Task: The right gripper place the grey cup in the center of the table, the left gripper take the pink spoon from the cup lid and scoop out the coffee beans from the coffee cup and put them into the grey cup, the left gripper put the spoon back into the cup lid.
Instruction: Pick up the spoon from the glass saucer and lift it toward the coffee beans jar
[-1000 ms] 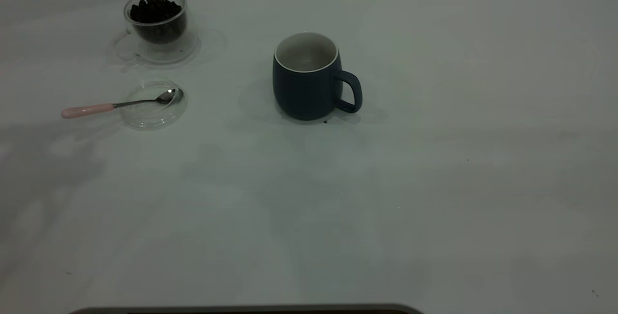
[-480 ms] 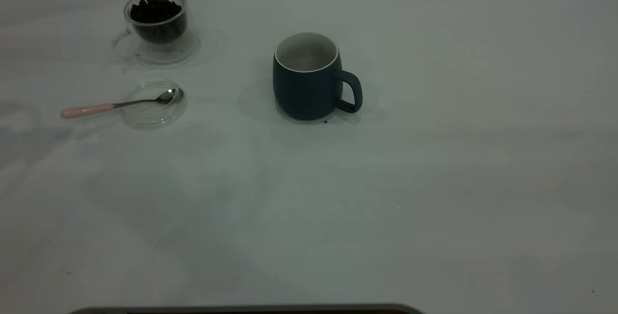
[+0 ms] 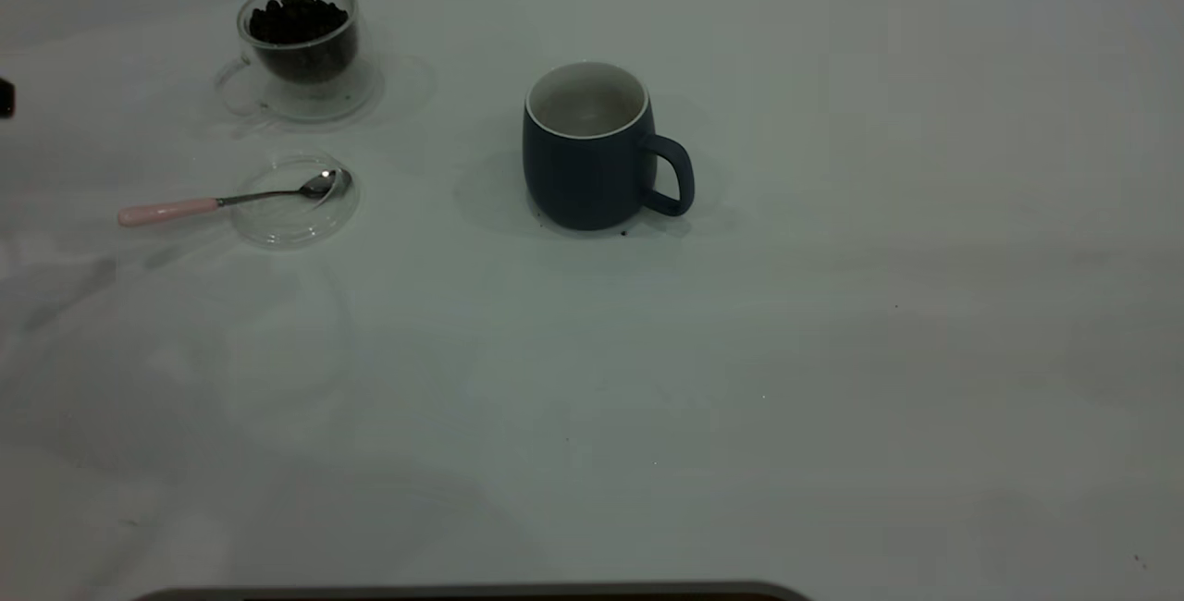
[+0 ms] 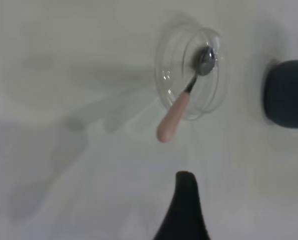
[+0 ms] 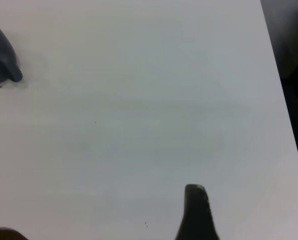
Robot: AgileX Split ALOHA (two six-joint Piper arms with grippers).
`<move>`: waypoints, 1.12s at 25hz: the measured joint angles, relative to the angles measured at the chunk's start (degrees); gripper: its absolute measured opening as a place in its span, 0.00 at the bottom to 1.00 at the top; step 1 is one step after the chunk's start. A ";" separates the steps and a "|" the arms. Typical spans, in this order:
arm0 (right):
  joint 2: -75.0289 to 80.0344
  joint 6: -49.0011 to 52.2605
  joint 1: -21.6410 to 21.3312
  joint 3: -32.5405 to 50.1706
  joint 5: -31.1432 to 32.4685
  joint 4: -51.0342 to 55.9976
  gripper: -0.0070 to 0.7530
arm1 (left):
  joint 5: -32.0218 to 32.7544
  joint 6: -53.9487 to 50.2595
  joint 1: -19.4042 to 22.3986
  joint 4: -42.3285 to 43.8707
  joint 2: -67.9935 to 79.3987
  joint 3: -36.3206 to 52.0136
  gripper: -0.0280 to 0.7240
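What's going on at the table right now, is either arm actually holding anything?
Nothing is held. The grey cup stands near the middle of the table, apparently empty. The pink spoon lies with its bowl in the cup lid and its handle sticking out past the rim, untouched. The coffee cup behind it is full of coffee beans. The left gripper hovers short of the spoon's handle; the right gripper is over bare table, clear of the cup.

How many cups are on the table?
2. The dark blue-grey matte mug with a loop handle stands near the middle of the white table. The small clear glass cup, full of dark coffee beans, stands at the far left.
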 joint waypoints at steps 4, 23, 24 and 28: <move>0.00 0.00 0.00 0.00 0.00 0.00 0.79 | -0.57 8.62 0.80 -7.57 2.58 2.55 0.98; 0.00 0.00 0.00 0.00 0.00 0.00 0.79 | 6.27 15.63 0.69 -12.79 19.59 -3.46 0.98; 0.00 0.00 0.00 0.00 0.00 0.00 0.79 | 6.42 14.88 0.57 -12.34 19.59 -3.85 0.98; 0.00 0.00 0.00 0.00 0.00 0.00 0.79 | 6.81 11.63 -0.89 -10.16 19.69 -6.36 0.98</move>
